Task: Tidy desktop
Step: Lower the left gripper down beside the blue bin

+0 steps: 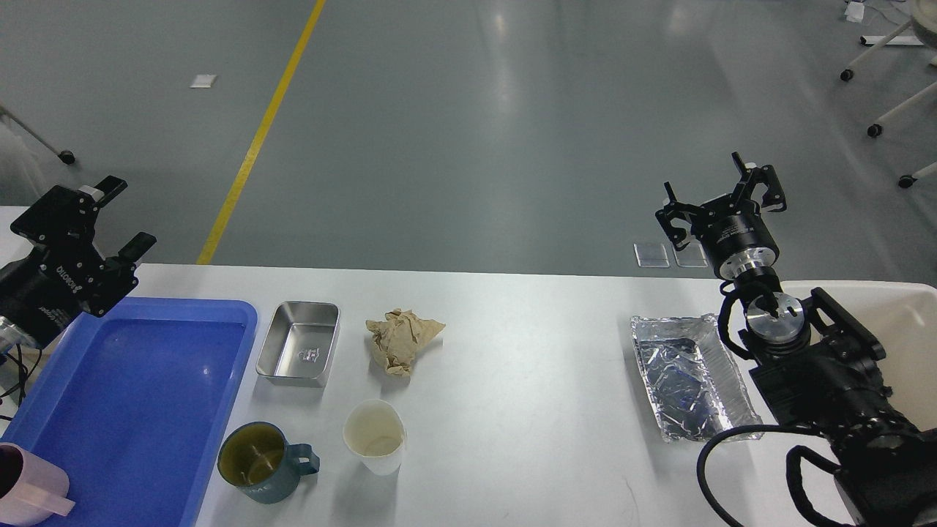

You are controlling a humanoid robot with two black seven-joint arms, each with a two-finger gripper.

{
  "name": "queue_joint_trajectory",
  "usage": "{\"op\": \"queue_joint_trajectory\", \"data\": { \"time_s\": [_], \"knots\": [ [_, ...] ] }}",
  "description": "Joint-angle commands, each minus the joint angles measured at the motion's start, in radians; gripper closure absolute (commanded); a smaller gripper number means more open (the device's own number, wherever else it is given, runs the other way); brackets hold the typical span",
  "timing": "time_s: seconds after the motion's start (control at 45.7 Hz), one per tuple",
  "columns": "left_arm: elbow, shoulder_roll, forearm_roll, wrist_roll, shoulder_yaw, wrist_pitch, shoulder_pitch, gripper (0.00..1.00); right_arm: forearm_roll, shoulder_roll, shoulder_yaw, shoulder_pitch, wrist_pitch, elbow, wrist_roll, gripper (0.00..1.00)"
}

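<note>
The white desktop point(527, 366) fills the lower half of the head view. On it lie a crumpled brown paper ball point(401, 339), a steel rectangular dish point(299, 353), a white paper cup point(375, 436), a dark green mug point(262, 462) and a foil tray point(689, 376). My left gripper point(121, 216) is open and empty, raised above the far left corner of the blue tray point(124, 410). My right gripper point(721, 192) is open and empty, raised beyond the table's far edge, above the foil tray's far end.
A pink cup point(29, 489) stands at the blue tray's near left corner. A cream bin point(904, 329) sits at the right edge behind my right arm. Grey floor with a yellow line point(256, 139) lies beyond the table.
</note>
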Motion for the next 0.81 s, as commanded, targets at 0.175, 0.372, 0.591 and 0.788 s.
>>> {"op": "queue_joint_trajectory", "data": {
  "time_s": [0.175, 0.372, 0.591, 0.788],
  "knots": [
    [-0.122, 0.222, 0.071, 0.029, 0.036, 0.003, 0.031, 0.04, 0.001, 0.001, 0.002, -0.004, 0.002, 0.000, 0.000, 0.00],
    [-0.185, 0.316, 0.077, 0.209, 0.049, -0.029, 0.031, 0.04, 0.001, 0.001, 0.002, -0.007, 0.002, 0.000, 0.000, 0.00],
    [-0.318, 0.454, 0.124, 0.236, 0.071, -0.015, 0.031, 0.11, 0.001, 0.002, 0.002, -0.007, 0.003, 0.000, 0.000, 0.00],
    [-0.386, 0.592, 0.153, 0.267, 0.076, -0.012, 0.031, 0.13, 0.001, 0.001, 0.003, -0.009, 0.003, 0.000, 0.000, 0.00]
  ]
}}
